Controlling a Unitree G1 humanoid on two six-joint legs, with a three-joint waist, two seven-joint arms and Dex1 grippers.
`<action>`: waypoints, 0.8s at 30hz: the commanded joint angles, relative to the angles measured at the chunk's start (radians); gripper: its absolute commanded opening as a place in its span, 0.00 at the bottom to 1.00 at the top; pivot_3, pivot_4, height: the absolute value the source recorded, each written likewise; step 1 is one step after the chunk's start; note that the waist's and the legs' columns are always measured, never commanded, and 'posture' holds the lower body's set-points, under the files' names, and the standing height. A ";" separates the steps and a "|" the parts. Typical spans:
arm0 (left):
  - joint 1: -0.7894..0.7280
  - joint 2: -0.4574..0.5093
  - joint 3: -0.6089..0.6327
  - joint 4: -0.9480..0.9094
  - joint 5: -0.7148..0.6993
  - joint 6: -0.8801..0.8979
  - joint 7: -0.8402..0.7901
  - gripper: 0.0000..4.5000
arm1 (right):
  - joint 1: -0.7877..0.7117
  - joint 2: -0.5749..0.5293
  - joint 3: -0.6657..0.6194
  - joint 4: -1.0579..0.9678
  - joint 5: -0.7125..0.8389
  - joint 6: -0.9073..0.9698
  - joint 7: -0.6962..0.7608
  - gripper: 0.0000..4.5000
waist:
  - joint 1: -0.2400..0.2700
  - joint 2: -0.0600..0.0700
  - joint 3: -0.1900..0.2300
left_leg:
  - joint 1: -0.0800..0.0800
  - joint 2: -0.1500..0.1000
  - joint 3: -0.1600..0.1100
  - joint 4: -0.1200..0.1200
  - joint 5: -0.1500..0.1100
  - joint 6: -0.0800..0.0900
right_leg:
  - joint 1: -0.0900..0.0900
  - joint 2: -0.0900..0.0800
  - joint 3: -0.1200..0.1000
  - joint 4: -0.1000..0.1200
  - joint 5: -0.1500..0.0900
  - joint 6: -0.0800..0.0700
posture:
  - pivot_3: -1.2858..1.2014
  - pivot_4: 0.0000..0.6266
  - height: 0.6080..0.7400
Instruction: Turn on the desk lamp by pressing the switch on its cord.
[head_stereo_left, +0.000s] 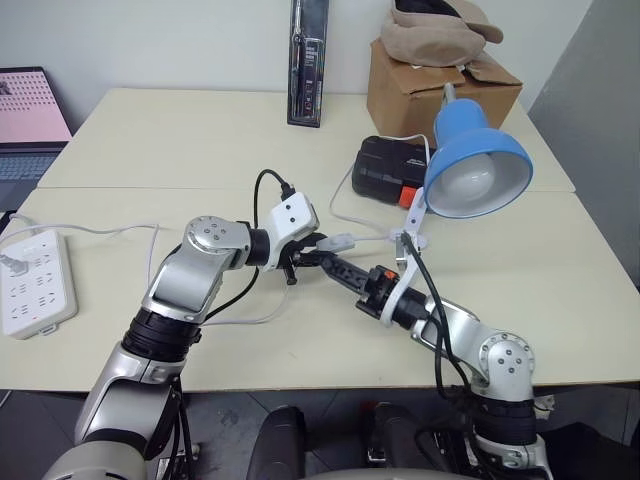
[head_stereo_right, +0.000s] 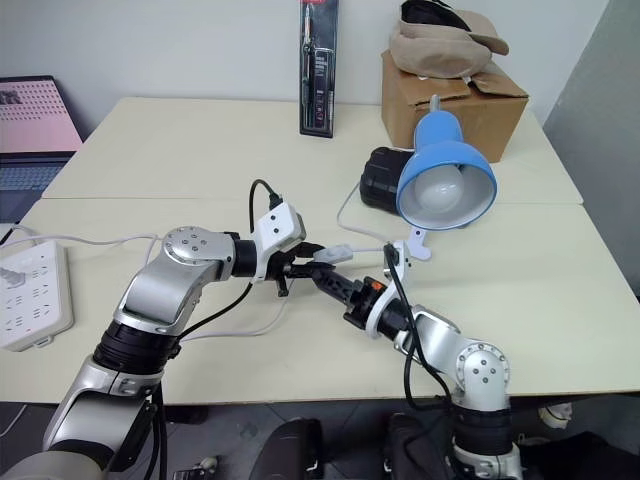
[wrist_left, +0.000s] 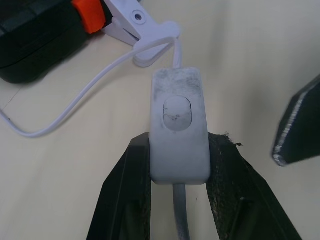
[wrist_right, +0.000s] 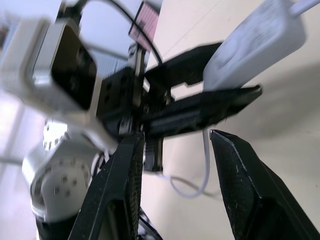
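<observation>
Two black fingers of the left gripper (wrist_left: 177, 165) pinch the switch (wrist_left: 178, 127) by its long sides, above the table's (head_stereo_left: 200, 130) middle, rocker facing up and clear. It looks light, rigid and smooth, so a side grip suits; the cord (wrist_left: 75, 100) is limp and offers no support. Just beside it, the right gripper (head_stereo_left: 340, 266) stands with jaws spread and empty, a fingertip near the rocker. Toward the right edge, the desk lamp (head_stereo_left: 478, 170) stands unlit.
</observation>
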 joint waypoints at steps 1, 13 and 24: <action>-0.009 -0.007 0.036 -0.056 -0.030 0.041 0.039 0.25 | -0.025 0.039 -0.027 0.032 0.028 -0.077 -0.028 0.48 | 0.000 0.000 0.000 | 0.000 0.000 0.000 0.000 0.000 0.000 | 0.000 0.000 0.000 0.000 0.000 0.000 | 0.52 0.24 1.00; -0.010 0.017 0.035 -0.080 -0.071 0.118 0.073 0.25 | -0.029 0.069 0.004 0.083 -0.048 -0.153 0.028 0.48 | -0.001 0.000 0.000 | 0.000 0.000 0.000 0.000 0.000 0.000 | 0.000 0.000 0.000 0.000 0.000 0.000 | 0.52 0.24 1.00; -0.011 0.018 0.032 -0.081 -0.075 0.127 0.082 0.25 | -0.052 0.070 0.029 0.116 -0.096 -0.179 0.101 0.77 | -0.001 0.000 0.000 | 0.000 0.000 0.000 0.000 0.000 0.000 | 0.000 0.000 0.000 0.000 0.000 0.000 | 0.52 0.24 1.00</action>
